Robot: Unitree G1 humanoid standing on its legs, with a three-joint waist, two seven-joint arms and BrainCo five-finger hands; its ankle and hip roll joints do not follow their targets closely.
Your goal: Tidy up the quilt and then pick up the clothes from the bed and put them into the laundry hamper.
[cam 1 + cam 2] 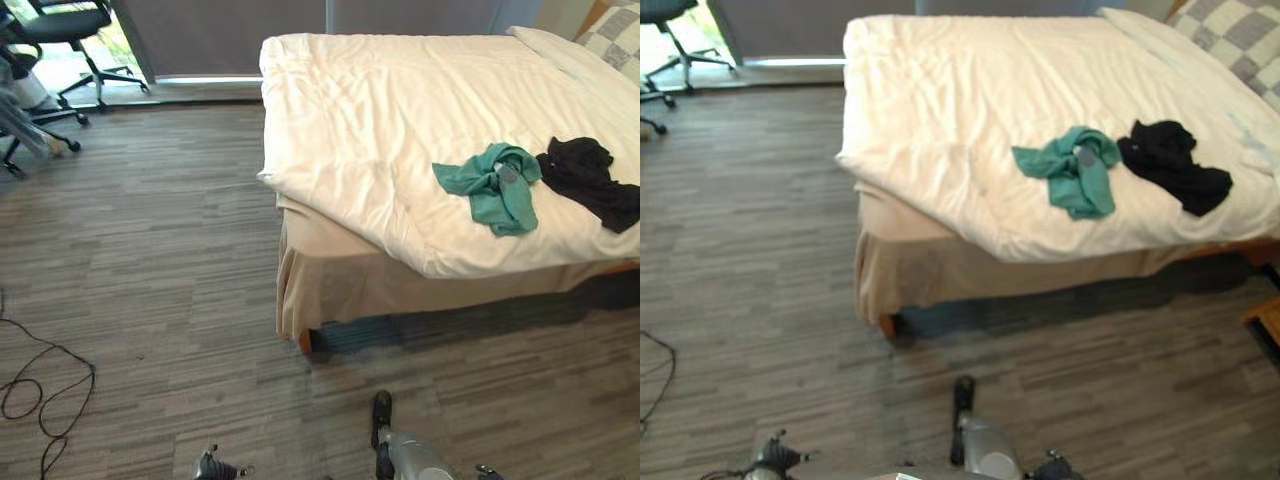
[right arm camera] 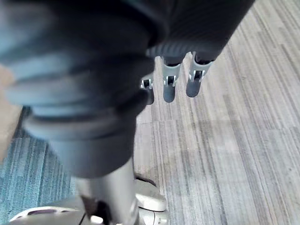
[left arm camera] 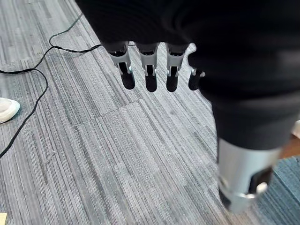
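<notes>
While both hands hang open and empty over the floor, left hand (image 3: 154,70) and right hand (image 2: 173,79), the teal garment (image 1: 497,182) on the quilt (image 1: 370,130) lies ahead, nearer the right.

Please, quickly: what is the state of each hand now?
Left hand: open, fingers straight, holding nothing, above the floor.
Right hand: open, fingers straight, holding nothing, above the floor.
</notes>
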